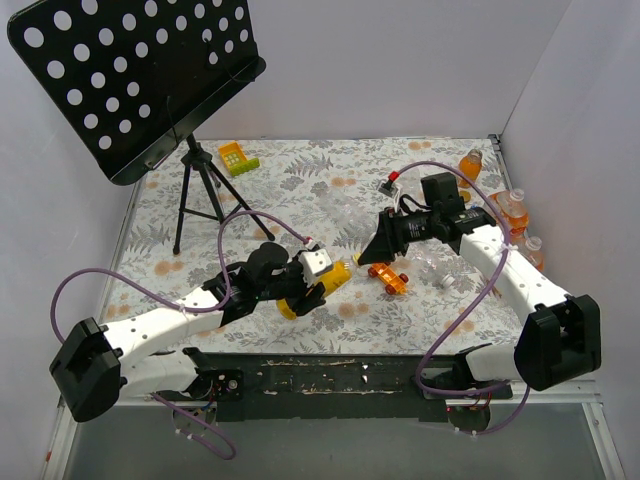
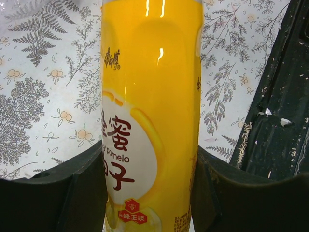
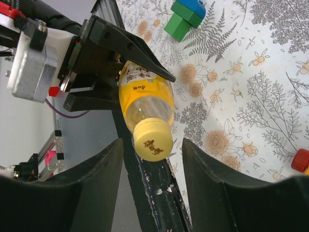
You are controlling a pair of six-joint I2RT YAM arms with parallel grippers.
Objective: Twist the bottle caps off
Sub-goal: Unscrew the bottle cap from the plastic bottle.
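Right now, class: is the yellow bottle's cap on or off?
On: the yellow cap sits on the neck of the yellow bottle, right wrist view.

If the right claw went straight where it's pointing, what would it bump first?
Probably the yellow cap of the yellow bottle, straight ahead of the right gripper and its open fingers; how far off is hard to tell.

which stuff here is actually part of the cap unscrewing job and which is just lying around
Part of the job:
- yellow bottle, gripped by the left hand
- its yellow cap, between the fingers of the open right hand
- orange bottles at the far right

Just lying about:
- orange toy car
- green-and-blue block
- music stand
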